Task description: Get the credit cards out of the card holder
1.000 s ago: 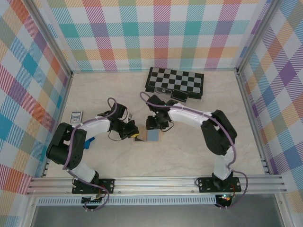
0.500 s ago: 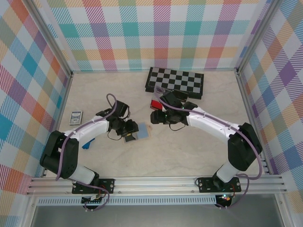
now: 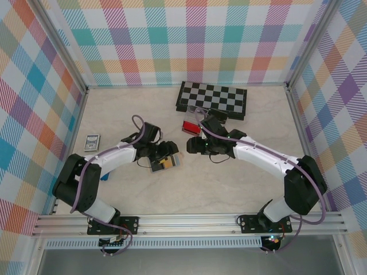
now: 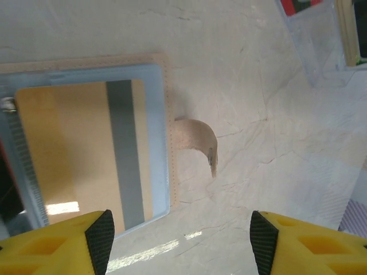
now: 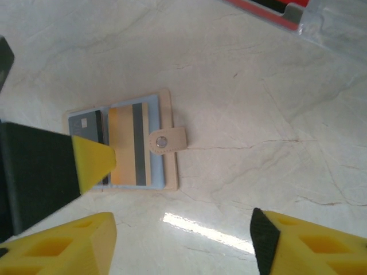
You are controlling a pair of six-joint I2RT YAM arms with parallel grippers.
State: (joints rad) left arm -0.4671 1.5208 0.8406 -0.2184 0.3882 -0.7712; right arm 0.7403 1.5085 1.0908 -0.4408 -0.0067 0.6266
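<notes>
Marbled tabletop (image 3: 229, 189); card holder (image 5: 156, 166) lies open; orange-tan card (image 5: 121, 152) inside it.

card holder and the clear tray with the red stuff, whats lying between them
Nothing. In the right wrist view the stretch of table between the card holder and the clear tray is bare marble.

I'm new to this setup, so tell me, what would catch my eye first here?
The light blue card holder lies open mid-table, an orange-tan card with a dark stripe and a dark grey card in its sleeves. The left gripper hovers over it and the right gripper close beside, both open. A chessboard lies by the back wall.
</notes>
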